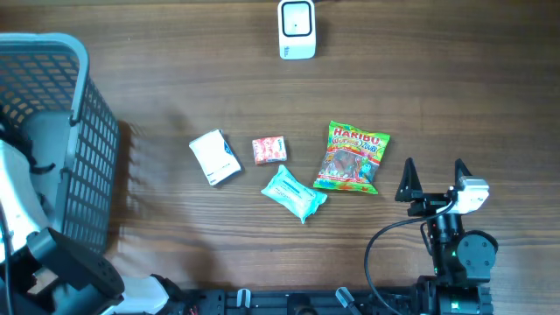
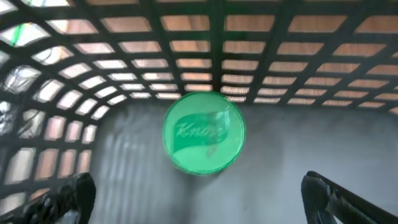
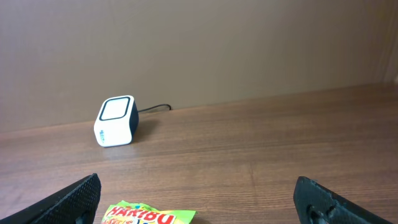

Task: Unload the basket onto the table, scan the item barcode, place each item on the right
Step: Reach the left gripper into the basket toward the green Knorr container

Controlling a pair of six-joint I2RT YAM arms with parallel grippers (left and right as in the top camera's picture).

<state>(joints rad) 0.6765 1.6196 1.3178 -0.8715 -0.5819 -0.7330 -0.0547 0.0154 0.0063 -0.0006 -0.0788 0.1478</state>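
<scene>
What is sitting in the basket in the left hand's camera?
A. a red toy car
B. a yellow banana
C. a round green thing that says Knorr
C: the left wrist view shows a round green Knorr container lying on the floor of the dark mesh basket.

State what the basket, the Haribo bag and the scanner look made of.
Basket: likely rigid plastic, matte blue-grey, moulded grid walls.
Haribo bag: thin plastic film, glossy, with a crinkled printed surface.
Scanner: seemingly hard plastic, smooth white shell.
</scene>
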